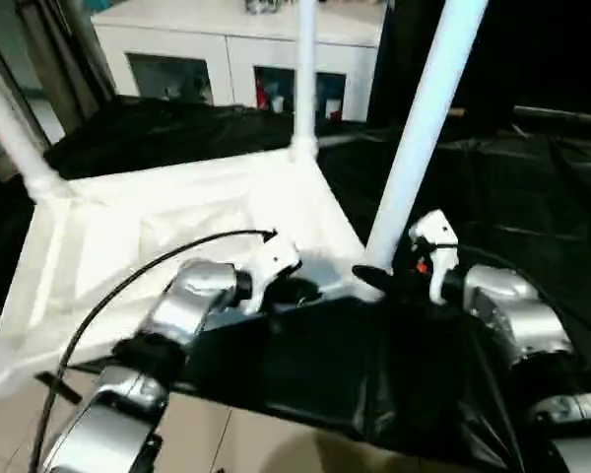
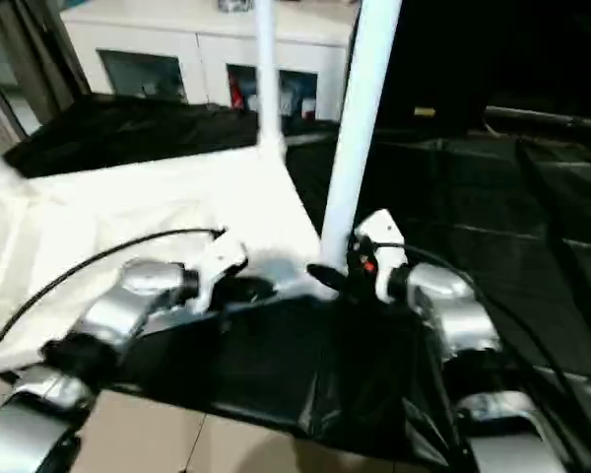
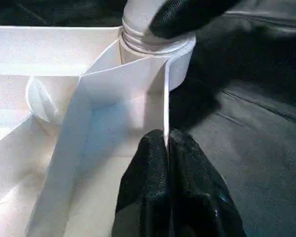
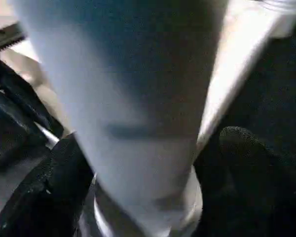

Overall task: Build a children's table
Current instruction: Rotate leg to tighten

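The children's table [image 1: 177,236] is lying upside down on a work surface draped in crinkled black plastic sheeting [image 1: 532,197], its ribbed white underside facing up. It is sitting toward nine o'clock of the head view, with its near rim running close to the surface's front edge, beyond which pale floor tiles [image 1: 276,443] are showing. Toward three o'clock the sheeting is lying bare, giving open room on that side.

Smooth white cylindrical legs are standing up from the round corner sockets. The near leg [image 1: 424,128] is rising from the near corner at about five o'clock of the slab, tilted slightly toward one o'clock, its threaded end sitting in the socket [image 3: 158,49]. The far leg [image 1: 303,69] is standing upright at the far corner, and another leg [image 1: 10,128] is slanting up at ten o'clock.

The left hand [image 3: 166,153] is pinching the thin plastic rim of the table just beside the near socket, its black fingers [image 3: 143,187] pressed narrowly together on that edge. The right hand [image 4: 153,197] is standing wide around the base of the near leg, one finger on each side of the cylinder; whether the pads are touching it cannot be told.

Behind the work surface, at twelve o'clock, a white cabinet [image 1: 227,49] with glass doors is standing against the room's back.
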{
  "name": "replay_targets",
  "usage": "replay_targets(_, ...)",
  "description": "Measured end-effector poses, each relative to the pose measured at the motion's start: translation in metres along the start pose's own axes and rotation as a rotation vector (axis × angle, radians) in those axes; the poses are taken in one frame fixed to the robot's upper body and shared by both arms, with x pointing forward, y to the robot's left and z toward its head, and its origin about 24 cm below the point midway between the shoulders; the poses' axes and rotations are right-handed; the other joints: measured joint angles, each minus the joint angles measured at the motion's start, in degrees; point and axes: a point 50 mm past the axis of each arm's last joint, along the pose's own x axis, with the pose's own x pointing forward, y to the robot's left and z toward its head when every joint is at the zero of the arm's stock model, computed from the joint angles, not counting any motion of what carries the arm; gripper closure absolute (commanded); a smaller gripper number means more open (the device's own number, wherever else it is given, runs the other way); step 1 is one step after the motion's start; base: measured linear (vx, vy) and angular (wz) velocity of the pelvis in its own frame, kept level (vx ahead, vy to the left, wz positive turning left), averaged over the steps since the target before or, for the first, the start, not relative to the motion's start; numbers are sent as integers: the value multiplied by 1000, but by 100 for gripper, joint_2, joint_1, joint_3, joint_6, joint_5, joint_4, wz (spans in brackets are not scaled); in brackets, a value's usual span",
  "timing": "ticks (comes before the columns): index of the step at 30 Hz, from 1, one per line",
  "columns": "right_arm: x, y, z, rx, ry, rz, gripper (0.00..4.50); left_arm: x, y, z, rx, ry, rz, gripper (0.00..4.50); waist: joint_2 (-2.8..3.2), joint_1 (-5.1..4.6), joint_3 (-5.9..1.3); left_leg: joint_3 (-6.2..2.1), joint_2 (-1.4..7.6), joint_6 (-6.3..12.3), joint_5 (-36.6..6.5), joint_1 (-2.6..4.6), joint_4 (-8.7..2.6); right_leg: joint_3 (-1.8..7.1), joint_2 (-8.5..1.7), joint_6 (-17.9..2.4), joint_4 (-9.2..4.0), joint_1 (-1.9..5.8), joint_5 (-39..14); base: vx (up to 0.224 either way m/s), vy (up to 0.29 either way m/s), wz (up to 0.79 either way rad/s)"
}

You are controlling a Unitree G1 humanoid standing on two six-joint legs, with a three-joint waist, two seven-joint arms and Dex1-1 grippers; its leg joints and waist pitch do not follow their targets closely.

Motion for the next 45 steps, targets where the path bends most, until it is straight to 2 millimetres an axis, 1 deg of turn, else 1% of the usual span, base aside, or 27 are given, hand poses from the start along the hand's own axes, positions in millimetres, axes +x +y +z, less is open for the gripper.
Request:
replay_targets(1, 1, 2, 0, -8, 5, 18, 68, -1, -1, 0, 3, -1, -7, 450, 0, 3, 0, 5, 2, 0, 0, 3, 1, 0, -1, 0, 0, -1, 0, 0, 0, 0)
replay_targets(3, 2, 4, -2, -9, 17, 39, 68, -2, -1, 0, 3, 0, -15, 450, 0, 4, 0, 8, 4, 0, 0, 2, 2, 0, -2, 0, 0, -1, 0, 0, 0, 0)
replay_targets(5, 2, 6, -5, -7, 28, 53, 96, -3, -2, -1, -1, -1, -17, 450, 0, -2, 0, 11, 4, -1, 0, 0, 3, 1, -2, 0, 0, -2, 0, 0, 0, 0)
replay_targets(6, 3, 7, -6, -7, 31, 59, 96, -4, -2, -1, -3, -1, -17, 450, 0, -5, 0, 11, 4, 0, 0, 0, 3, 1, -2, 0, 0, -2, 0, 0, 0, 0)
replay_targets(7, 3, 8, -6, -8, 32, 67, 113, -4, -2, -1, -6, -1, -19, 450, 0, -8, 0, 12, 4, 0, 0, -2, 3, 1, -2, 0, 0, -3, 0, 0, 0, 0)
replay_targets(9, 3, 8, -6, -11, 34, 73, 117, -5, -2, -2, -7, -2, -21, 450, 0, -7, 0, 12, 5, 0, 0, -3, 3, 1, -2, 1, -1, -3, 0, 0, 0, 0)
replay_targets(10, 3, 8, -6, -12, 35, 78, 135, -6, -3, -2, -6, -2, -23, 450, 0, -7, 0, 13, 6, 0, 0, -3, 3, 1, -2, 1, 0, -4, -1, 0, 0, 0)
replay_targets(12, 3, 8, -6, -12, 36, 83, 155, -6, -3, -2, -5, -1, -26, 450, 0, -6, 0, 14, 6, 0, 0, -2, 3, 1, -2, 1, -1, -5, -1, 0, 0, 0)
replay_targets(15, 3, 8, -6, -12, 36, 86, 175, -7, -3, -2, -5, -1, -27, 450, 0, -6, 0, 15, 6, 0, 0, -2, 3, 2, -2, 1, 0, -5, -1, 0, 0, 0)
replay_targets(19, 2, 9, -8, -6, 32, 84, 183, -6, -4, -3, -11, 1, -28, 450, 0, -5, 0, 15, 6, 0, 0, -3, 3, 1, -2, 1, -1, -5, -1, 0, 0, 0)
replay_targets(21, 3, 10, -9, 5, 28, 68, 183, -6, -3, -3, -18, 4, -22, 450, -1, -8, 0, 15, 6, 0, 0, -3, 4, 2, -2, 1, 0, -5, -1, 0, 0, 0)
replay_targets(22, 6, 9, -10, 19, 18, 28, 184, -5, -2, -3, -23, 3, 8, 450, -1, -12, 0, 16, 6, 0, 0, -2, 5, 3, -2, 1, 1, -4, 0, 0, 0, 0)
replay_targets(26, 20, 2, -12, 90, -21, -219, 185, 11, 4, 3, -30, 11, 133, 450, -7, -31, -1, 17, 4, -17, -9, 10, 17, 8, -4, -1, -2, 3, 2, 0, 0, 0)
replay_targets(28, 29, -1, -10, 156, -47, -393, 185, 25, 7, 9, -48, 18, 207, 450, -7, -38, -2, 19, 3, -18, -8, 23, 18, 12, -4, -1, -2, 11, 2, 0, 0, 0)
replay_targets(31, 38, -3, -7, 219, -64, -562, 185, 40, 6, 17, -64, 18, 267, 450, -7, -31, -2, 20, 2, -19, -8, 27, 17, 12, -4, 0, -1, 13, 3, 0, 0, 0)
replay_targets(32, 39, -3, -7, 227, -67, -588, 185, 42, 6, 18, -68, 17, 275, 450, -5, -22, -3, 20, 2, -19, -8, 28, 13, 12, -4, 1, -1, 13, 2, 0, 0, 0)
replay_targets(36, 46, 3, -5, 230, -85, -630, 185, 46, 5, 20, -71, 13, 281, 450, -2, -15, -5, 20, 2, -18, -8, 26, 9, 11, -4, 9, -4, 13, -3, 0, 0, 0)
replay_targets(37, 46, 3, -5, 225, -90, -630, 150, 47, 5, 21, -72, 11, 277, 450, -2, -13, -5, 22, 2, -18, -8, 24, 9, 11, -5, 9, -8, 14, -3, 0, 0, 0)
replay_targets(38, 46, 3, -5, 223, -91, -630, 129, 48, 5, 21, -71, 10, 276, 450, -2, -12, -5, 23, 1, -18, -8, 23, 9, 12, -6, 8, -8, 13, -3, 0, 0, 0)
replay_targets(39, 46, 3, -5, 222, -91, -630, 129, 48, 5, 21, -71, 10, 276, 450, -2, -12, -5, 25, 1, -18, -8, 24, 9, 13, -7, 8, -8, 13, -3, 0, 0, 0)
replay_targets(41, 46, 4, -6, 223, -97, -606, 97, 46, 6, 20, -69, 10, 281, 450, -3, -23, -4, 25, 1, -18, -8, 26, 9, 13, -6, 7, -6, 13, -2, 0, 0, 0)
replay_targets(43, 46, 5, -6, 223, -105, -551, 97, 41, 9, 18, -71, 12, 297, 450, -7, -66, -1, 25, 2, -18, -8, 27, 9, 11, -6, 7, -4, 11, 0, 0, 0, 0)
replay_targets(44, 45, 5, -7, 220, -105, -532, 75, 40, 10, 17, -72, 12, 300, 450, -8, -84, -1, 24, 3, -18, -8, 26, 9, 10, -5, 8, -4, 11, 1, 0, 0, 0)
replay_targets(45, 43, 5, -7, 213, -104, -515, 75, 40, 10, 17, -73, 12, 300, 450, -8, -98, 0, 24, 3, -18, -8, 26, 9, 9, -5, 8, -4, 10, 1, 0, 0, 0)
